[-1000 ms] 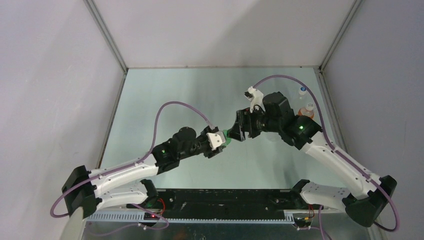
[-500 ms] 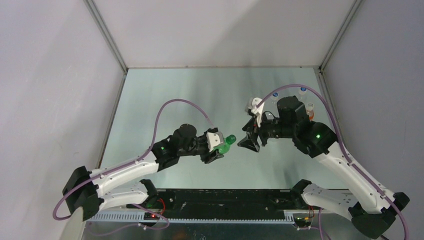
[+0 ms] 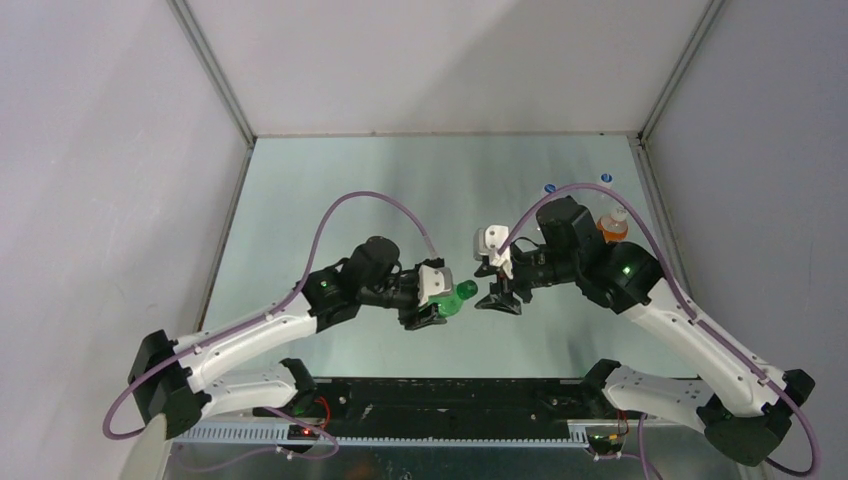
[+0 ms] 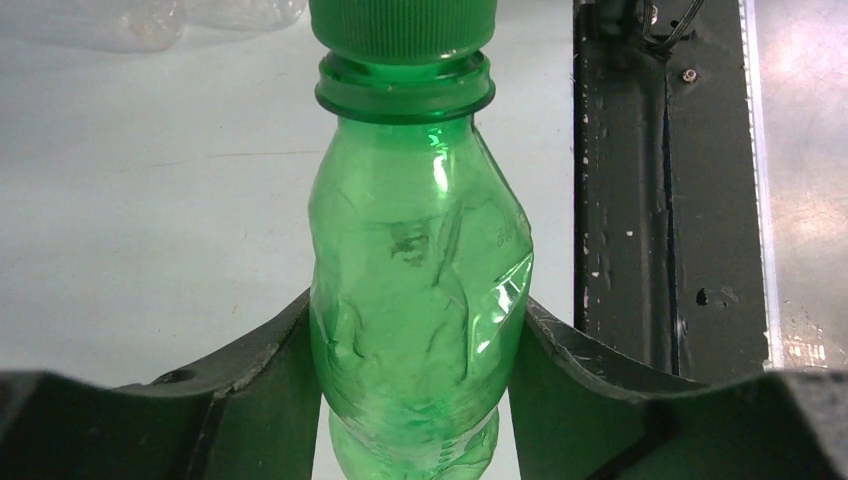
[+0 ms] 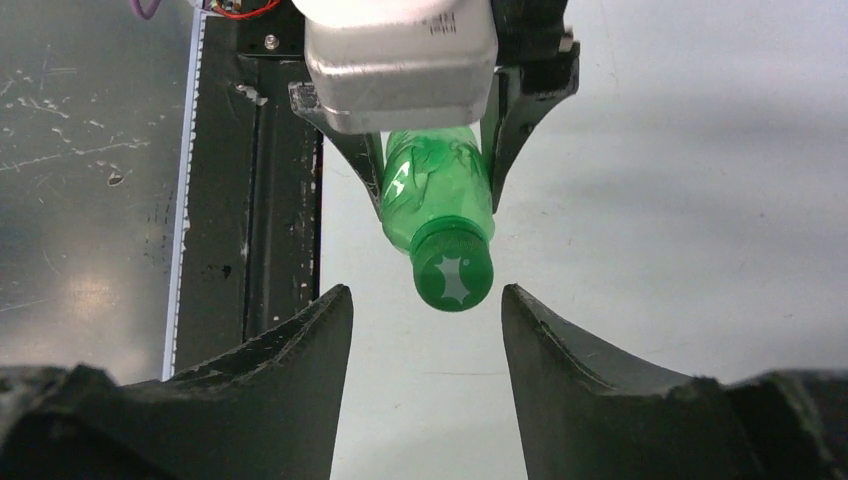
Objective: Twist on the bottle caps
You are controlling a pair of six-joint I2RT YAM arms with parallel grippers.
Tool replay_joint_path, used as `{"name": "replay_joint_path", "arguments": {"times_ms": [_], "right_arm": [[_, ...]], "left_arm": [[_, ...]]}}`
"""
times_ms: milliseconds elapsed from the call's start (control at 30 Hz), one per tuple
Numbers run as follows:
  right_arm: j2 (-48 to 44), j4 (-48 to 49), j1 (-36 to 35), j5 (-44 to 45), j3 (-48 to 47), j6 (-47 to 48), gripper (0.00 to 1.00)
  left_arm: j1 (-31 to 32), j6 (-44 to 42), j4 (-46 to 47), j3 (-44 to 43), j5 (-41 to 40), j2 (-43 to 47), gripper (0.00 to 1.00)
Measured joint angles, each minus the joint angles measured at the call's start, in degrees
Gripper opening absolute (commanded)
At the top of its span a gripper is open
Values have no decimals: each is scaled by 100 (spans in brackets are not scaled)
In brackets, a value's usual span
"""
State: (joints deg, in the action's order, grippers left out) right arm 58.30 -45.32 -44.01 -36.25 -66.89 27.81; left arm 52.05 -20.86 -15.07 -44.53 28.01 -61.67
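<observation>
The table (image 3: pixel 330 190) is bare across its far middle and left parts. Grey walls shut it in on three sides, and a black rail (image 3: pixel 450 398) runs along the near edge. Both arms meet over the middle, so the work hangs in the air, well apart from the walls, with free room above and to the far side. An orange bottle (image 3: pixel 611 226) stands just behind the right arm, and a wide swing back that way could knock it over.

The left gripper (image 3: pixel 438 303) pinches the green bottle (image 4: pixel 420 300) round its belly, hard enough to dent the plastic, with the neck pointing at the other arm. The green cap (image 5: pixel 452 270) sits on the neck above the collar ring; how far it is threaded cannot be told. The right gripper (image 3: pixel 497 297) stands spread, one finger on each side of the cap, touching neither side.

The cap lies near the fingertips, not deep between them, so a closing grip may catch only its edge and slip off. The bottle also looks tilted against the right wrist's line, and turning off-axis could cross the thread. The soft bottle may twist in its clamp instead of the cap turning.
</observation>
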Motion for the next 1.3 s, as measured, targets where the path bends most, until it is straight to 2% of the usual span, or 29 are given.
{"name": "replay_joint_path", "arguments": {"times_ms": [367, 733, 1300], "right_arm": [[238, 0, -144, 13, -129, 214, 51], [321, 9, -199, 116, -131, 286, 30], [372, -55, -151, 13, -199, 216, 25]], "left_arm": [[0, -107, -267, -140, 140, -74, 0], [0, -125, -326, -216, 243, -179, 0], [-11, 4, -326, -195, 262, -138, 0]]}}
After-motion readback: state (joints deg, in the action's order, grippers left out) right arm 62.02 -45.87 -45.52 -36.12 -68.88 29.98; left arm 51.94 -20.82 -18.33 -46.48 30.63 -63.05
